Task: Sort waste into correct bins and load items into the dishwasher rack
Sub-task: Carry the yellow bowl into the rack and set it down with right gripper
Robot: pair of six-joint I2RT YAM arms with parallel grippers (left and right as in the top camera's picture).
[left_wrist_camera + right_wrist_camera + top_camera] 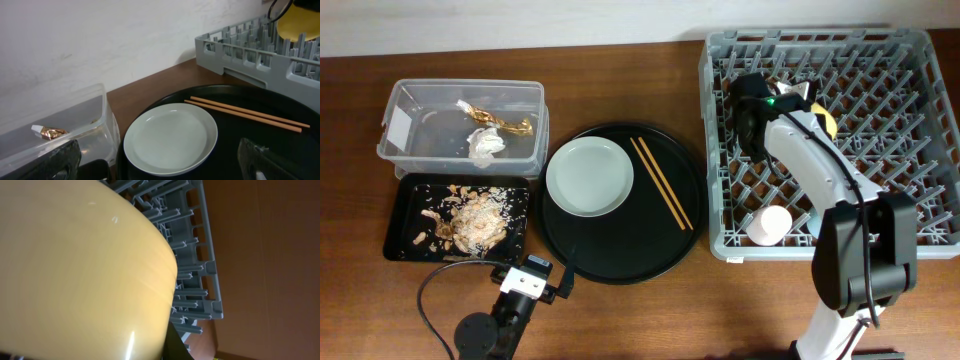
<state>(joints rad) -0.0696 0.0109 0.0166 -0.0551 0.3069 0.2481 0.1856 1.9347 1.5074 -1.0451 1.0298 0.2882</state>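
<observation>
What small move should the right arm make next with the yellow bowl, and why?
Probably lower the bowl between the pegs of the rack and let go: the right tool holds it over the rack, and it seems not yet seated.

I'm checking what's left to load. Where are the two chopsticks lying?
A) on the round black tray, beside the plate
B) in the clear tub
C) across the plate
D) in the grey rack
A: the chopsticks lie on the round black tray, next to the plate and apart from it.
</observation>
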